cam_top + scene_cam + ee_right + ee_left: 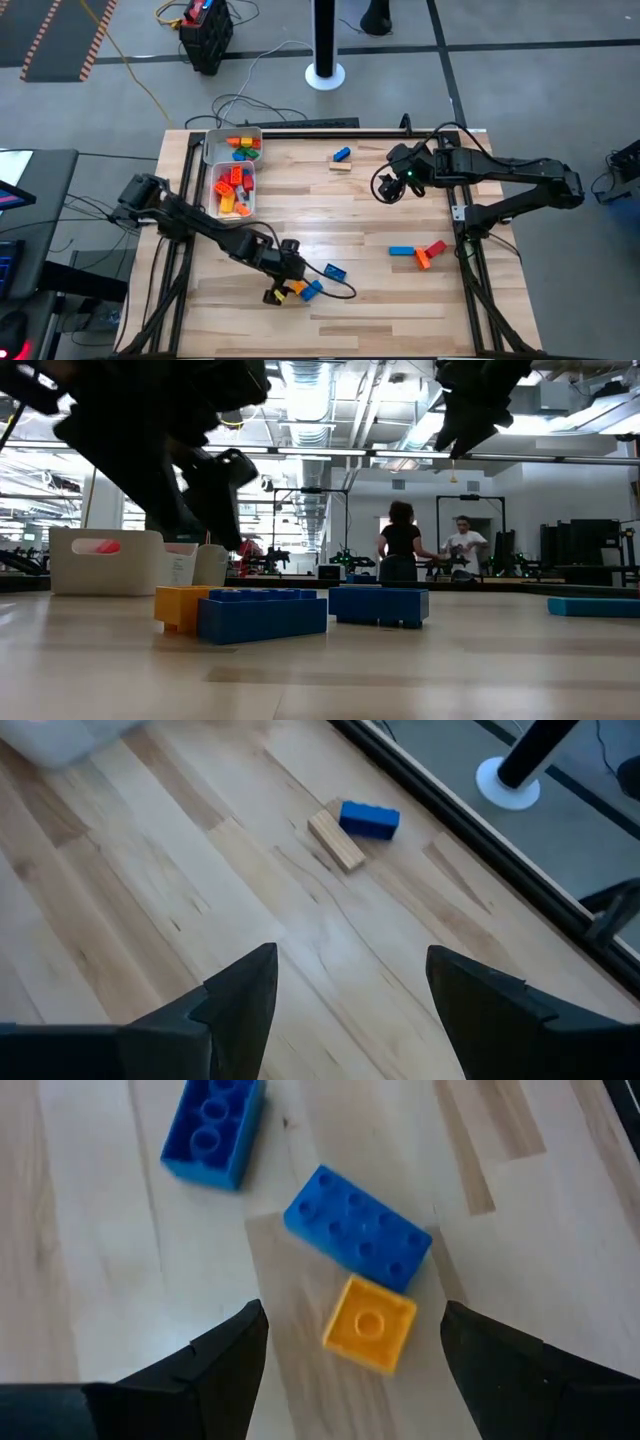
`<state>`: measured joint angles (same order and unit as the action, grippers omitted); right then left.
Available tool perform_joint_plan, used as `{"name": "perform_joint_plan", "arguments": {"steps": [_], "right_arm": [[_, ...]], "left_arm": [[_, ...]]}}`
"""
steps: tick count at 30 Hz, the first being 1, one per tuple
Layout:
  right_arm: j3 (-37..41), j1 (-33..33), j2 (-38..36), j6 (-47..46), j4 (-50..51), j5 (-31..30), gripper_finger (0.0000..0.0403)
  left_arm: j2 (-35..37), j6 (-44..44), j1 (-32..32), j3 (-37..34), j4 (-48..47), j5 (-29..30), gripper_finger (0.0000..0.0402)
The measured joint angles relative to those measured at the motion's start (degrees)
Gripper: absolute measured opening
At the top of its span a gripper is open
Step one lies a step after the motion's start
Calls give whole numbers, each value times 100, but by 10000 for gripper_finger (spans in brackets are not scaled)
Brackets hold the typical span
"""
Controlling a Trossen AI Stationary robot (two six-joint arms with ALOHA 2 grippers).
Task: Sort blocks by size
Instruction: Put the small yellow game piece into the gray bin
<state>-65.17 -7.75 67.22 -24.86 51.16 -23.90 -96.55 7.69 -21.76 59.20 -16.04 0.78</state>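
Both robot arms are matte black, built of slim tubular links joined by chunkier rounded joint housings. The left arm [200, 228] fills the lower left of the overhead frame, a thin black cable looping near its wrist. The right arm [500, 180], at centre right, shows a small green light by its wrist. Each ends in two flat, wedge-shaped black fingers [215, 1365].

smooth glossy plastic blocks [358, 1228] lie on a pale matt wood-grain table [380, 215]; white plastic trays [214, 147] at upper left.
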Motion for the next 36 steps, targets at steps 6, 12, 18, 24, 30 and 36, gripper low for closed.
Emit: {"name": "perform_joint_plan", "arguments": {"steps": [6,12,18,24,30,36], "right_arm": [[0,0,0,-16,363,1,284],[0,31,0,-16,431,2,284],[0,31,0,-11,415,4,284],[0,26,0,91,410,4,284],[0,26,0,91,411,4,284],[0,26,0,90,411,4,284]], "left_arm": [[-461,-324,-2,0,454,-52,283],[-586,-338,-4,-37,599,-61,283],[-586,-300,-4,-298,709,-235,265],[-586,-270,-7,-367,778,-264,218],[-586,-419,-7,-396,1081,-267,182],[-556,19,51,-386,796,-274,127]]}}
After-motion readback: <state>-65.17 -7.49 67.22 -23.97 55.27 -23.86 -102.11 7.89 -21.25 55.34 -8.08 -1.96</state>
